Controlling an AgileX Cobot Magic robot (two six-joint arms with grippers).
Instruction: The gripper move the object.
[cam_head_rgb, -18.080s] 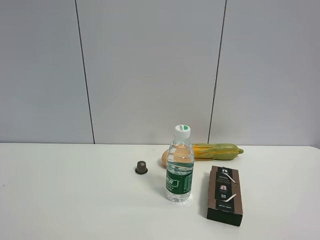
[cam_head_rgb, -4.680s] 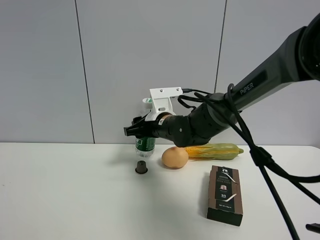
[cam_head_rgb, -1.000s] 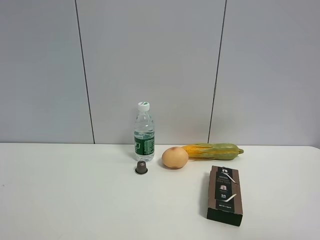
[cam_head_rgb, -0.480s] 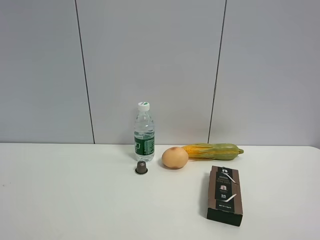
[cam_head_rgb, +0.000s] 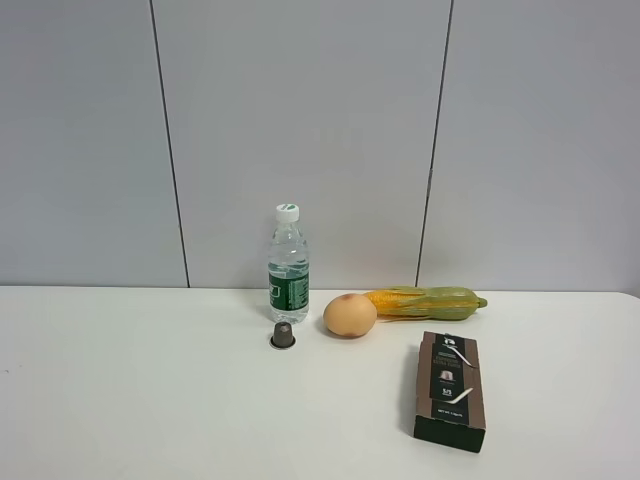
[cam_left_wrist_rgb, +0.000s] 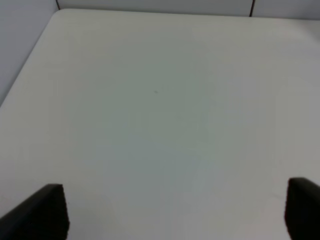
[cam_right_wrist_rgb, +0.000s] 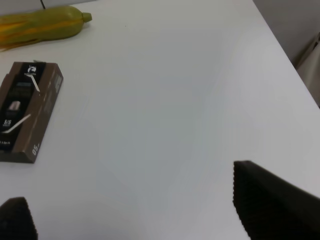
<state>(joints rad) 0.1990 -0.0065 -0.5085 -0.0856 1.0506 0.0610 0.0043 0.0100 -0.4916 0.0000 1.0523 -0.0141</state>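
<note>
The clear water bottle (cam_head_rgb: 288, 265) with a white cap and green label stands upright at the back of the white table (cam_head_rgb: 150, 400), just behind a small dark capsule (cam_head_rgb: 283, 336). Neither gripper shows in the exterior high view. In the left wrist view my left gripper (cam_left_wrist_rgb: 175, 212) is open, its two black fingertips (cam_left_wrist_rgb: 47, 212) far apart over bare table. In the right wrist view my right gripper (cam_right_wrist_rgb: 145, 215) is open and empty, over the table to the right of the brown box (cam_right_wrist_rgb: 25, 110). The bottle is out of both wrist views.
An egg (cam_head_rgb: 350, 315) and a corn cob (cam_head_rgb: 430, 302) lie right of the bottle. A dark brown box (cam_head_rgb: 450, 390) lies front right. The corn (cam_right_wrist_rgb: 42, 25) also shows in the right wrist view. The table's right edge (cam_right_wrist_rgb: 285, 55) is near my right gripper.
The bottle first stood front centre by the box. My right arm carried it back left behind the capsule, then left the view. Only my right gripper has moved in the last second, closing partly.
</note>
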